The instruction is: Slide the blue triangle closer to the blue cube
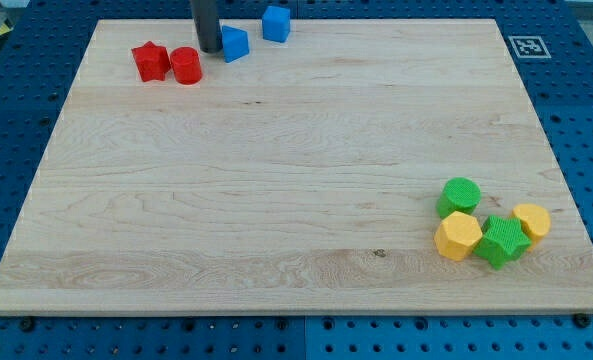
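With my tip touching the blue triangle on its left, the push aims right and up toward the blue cube; no hand exists here, just a rod.

counter: pale wood board, square marker tag at view's top right | top left: red star touching red cylinder; blue triangle; blue cube near it | bottom right cluster: green cylinder, yellow hexagon, green star, yellow block
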Motion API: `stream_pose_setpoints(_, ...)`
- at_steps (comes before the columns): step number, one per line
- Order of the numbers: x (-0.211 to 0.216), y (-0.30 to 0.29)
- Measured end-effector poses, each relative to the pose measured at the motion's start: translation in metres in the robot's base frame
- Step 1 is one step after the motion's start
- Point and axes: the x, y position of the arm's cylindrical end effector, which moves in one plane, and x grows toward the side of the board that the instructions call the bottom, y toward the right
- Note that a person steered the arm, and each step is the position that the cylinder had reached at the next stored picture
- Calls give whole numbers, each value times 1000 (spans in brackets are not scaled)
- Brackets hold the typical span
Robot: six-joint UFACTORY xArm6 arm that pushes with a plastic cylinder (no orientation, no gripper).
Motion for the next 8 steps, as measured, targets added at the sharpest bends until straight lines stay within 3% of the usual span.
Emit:
stream_pose_setpoints(3, 15, 47)
stream_pose_setpoints(8, -7, 47)
